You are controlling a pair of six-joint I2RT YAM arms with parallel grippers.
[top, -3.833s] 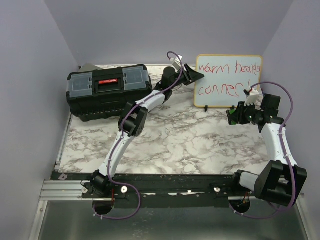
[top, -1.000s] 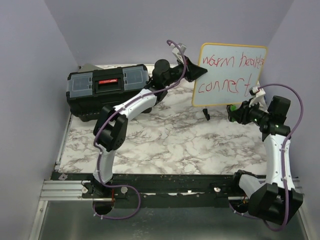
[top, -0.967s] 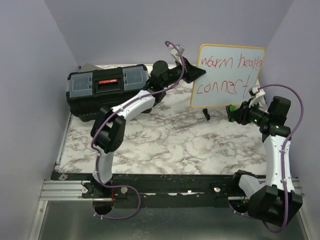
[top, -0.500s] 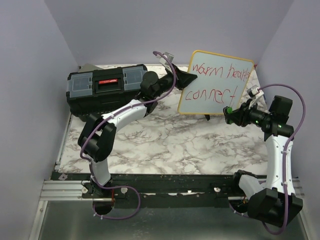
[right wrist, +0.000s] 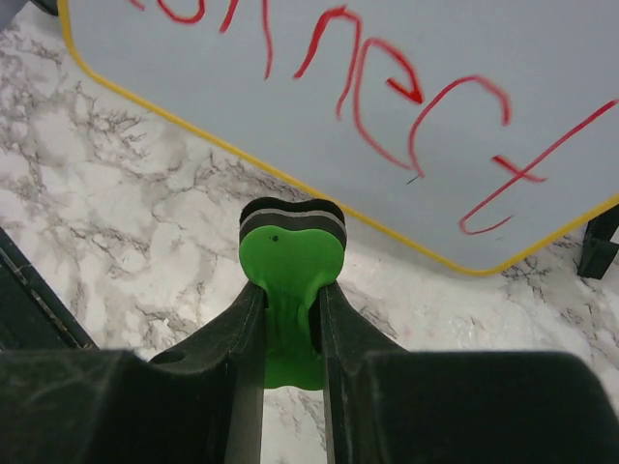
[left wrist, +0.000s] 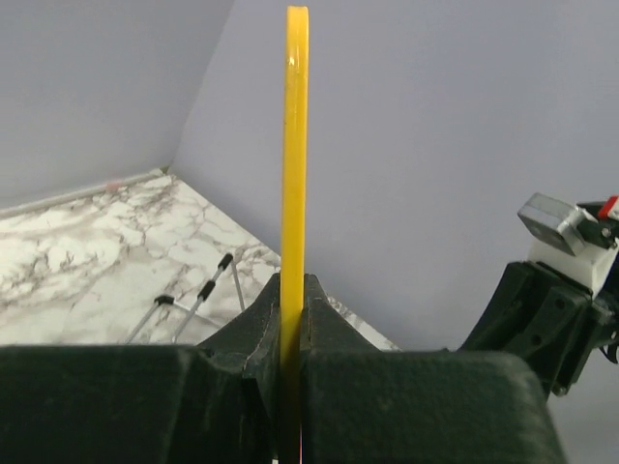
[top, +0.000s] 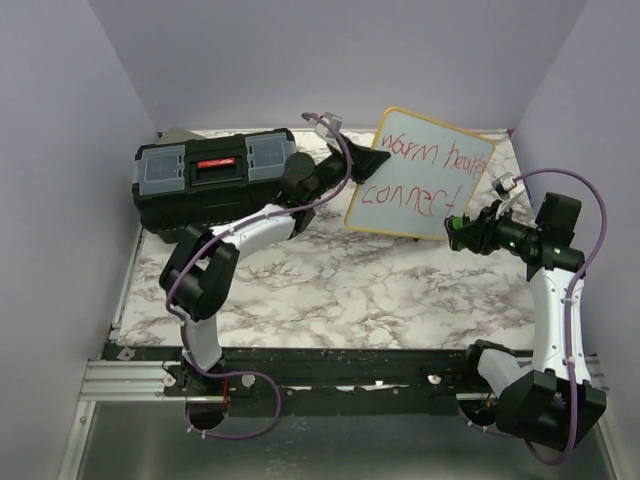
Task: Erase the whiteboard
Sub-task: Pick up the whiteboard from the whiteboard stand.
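**A:** How many of each?

**B:** One whiteboard (top: 420, 187), one toolbox (top: 215, 178) and one green eraser (right wrist: 290, 256). There are two grippers, the left gripper (top: 378, 158) and the right gripper (top: 462, 228).

**A:** Where's the board?

**B:** Toward 1 o'clock, held up off the table (top: 330, 290), tilted, with two lines of red writing on it. The toolbox sits at 10 o'clock, apart from it.

**A:** And the fingers?

**B:** The left gripper is clamped tight on the board's yellow frame, at its 9 o'clock edge. The right gripper pinches the eraser by the board's 5 o'clock corner, just beside the lower edge. Whether the eraser touches the board, I can't tell.

**A:** Surface and room?

**B:** White marble with grey veins, and a black rail (top: 350, 362) along the near edge. Plain lilac walls (top: 60, 150) stand on three sides.
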